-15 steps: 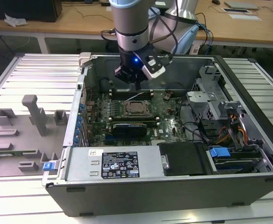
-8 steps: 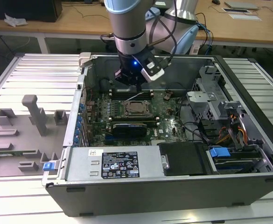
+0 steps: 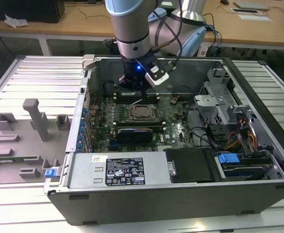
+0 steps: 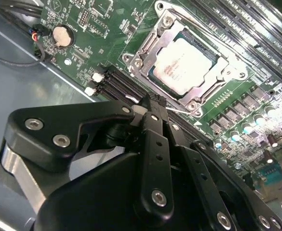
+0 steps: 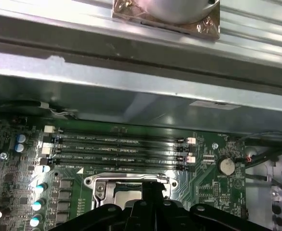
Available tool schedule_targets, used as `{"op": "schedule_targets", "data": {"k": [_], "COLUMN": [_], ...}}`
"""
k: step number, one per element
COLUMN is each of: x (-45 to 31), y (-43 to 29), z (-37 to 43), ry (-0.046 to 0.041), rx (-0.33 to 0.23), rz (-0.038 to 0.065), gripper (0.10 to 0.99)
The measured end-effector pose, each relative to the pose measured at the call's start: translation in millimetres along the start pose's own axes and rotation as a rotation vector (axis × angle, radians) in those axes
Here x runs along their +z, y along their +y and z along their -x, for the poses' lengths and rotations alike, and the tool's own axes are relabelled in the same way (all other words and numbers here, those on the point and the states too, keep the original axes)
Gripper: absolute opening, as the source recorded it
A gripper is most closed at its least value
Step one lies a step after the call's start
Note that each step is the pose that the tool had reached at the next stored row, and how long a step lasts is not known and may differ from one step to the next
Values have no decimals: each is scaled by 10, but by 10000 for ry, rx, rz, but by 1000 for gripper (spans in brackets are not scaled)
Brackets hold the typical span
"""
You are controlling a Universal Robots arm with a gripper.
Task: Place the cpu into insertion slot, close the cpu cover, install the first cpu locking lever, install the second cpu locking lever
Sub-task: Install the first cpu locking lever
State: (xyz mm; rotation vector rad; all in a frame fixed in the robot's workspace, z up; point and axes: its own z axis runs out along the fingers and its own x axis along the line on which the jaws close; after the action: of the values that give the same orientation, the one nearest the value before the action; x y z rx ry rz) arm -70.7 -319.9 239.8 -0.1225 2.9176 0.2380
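**Exterior view.**
- Open computer case [image 3: 180,204], lying on a slatted metal worktop [image 3: 35,77].
- Green motherboard [image 3: 175,126] on the case floor.
- The arm enters the case from above. The gripper [image 3: 132,92] hangs over the board just beyond the insertion slot [image 3: 132,116], toward the case's far edge.
- The cpu [image 3: 142,113], silvery-grey, is seated in that slot near the board's middle.
- Black graphics card [image 3: 137,132] just beside the slot, on the side toward the case's near edge.
- Labelled power supply box [image 3: 127,170] along the case's near edge.
- Grey fixture plate [image 3: 15,141] on the worktop at the exterior view's left, apart from the case.

**Second wrist view.**
- Gripper [image 4: 149,103], black. Its fingertips are drawn together with no gap between them. I cannot tell whether they pinch anything.
- Cpu [image 4: 184,65] lies flat in the socket.
- The cpu cover [image 4: 150,45] is folded down over the chip's edges, and the chip's pale face shows through the cut-out.
- Thin bright rod [image 4: 177,109] along the cover edge nearest the fingertips.
- Round coin cell [image 4: 60,36] toward the board's edge.
- Long black memory slots [image 4: 256,24] on the socket's other side.

**First wrist view.**
- Gripper [image 5: 153,185], fingers together, over the cover's edge [image 5: 97,185].
- Four parallel memory slots [image 5: 116,147] between the cover and the case wall [image 5: 131,72].
- Coin cell [image 5: 226,166] near the slots' end.
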Motion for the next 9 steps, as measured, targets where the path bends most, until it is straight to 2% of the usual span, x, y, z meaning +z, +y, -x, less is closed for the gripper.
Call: {"op": "schedule_targets", "data": {"k": [3, 6, 9], "x": [31, 48, 69], "y": [62, 74, 72], "z": [0, -2, -6], "ry": [3, -19, -76], "rx": [-5, 138, 520], "rz": [-51, -84, -172], "gripper": [106, 106, 106]}}
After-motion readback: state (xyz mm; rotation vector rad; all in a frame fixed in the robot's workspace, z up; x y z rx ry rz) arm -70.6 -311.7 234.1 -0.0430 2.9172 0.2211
